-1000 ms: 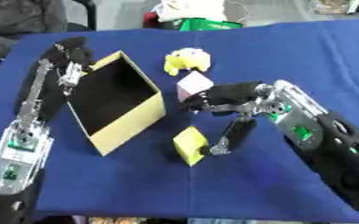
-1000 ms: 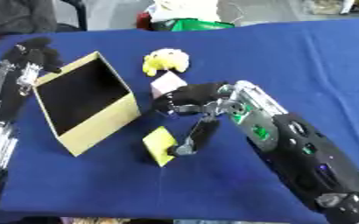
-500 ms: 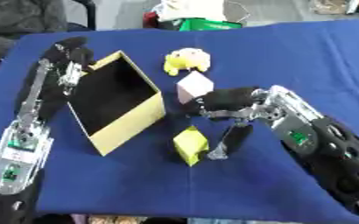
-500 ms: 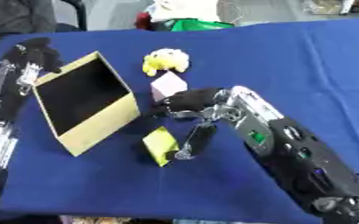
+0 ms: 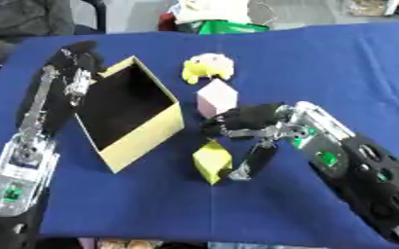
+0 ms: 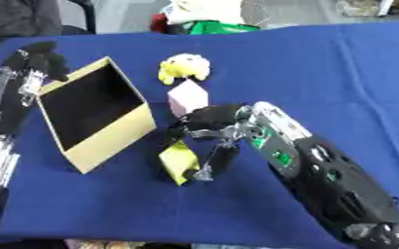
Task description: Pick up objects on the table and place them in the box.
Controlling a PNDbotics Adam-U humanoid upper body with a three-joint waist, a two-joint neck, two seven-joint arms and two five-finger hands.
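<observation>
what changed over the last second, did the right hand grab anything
The right hand came down from beside the pink block toward the yellow block; its fingers now bracket it, grasp not clearly closed. The box, yellow toy and left hand at the box's far corner stayed put.

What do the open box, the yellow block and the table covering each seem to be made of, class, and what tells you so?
Box: probably cardboard, with thin, flat, matte tan walls and a dark inside.
Yellow block: perhaps foam or painted wood, with flat matte faces and crisp edges; the look leaves it open.
Table covering: blue cloth, with soft folds and creases.
</observation>
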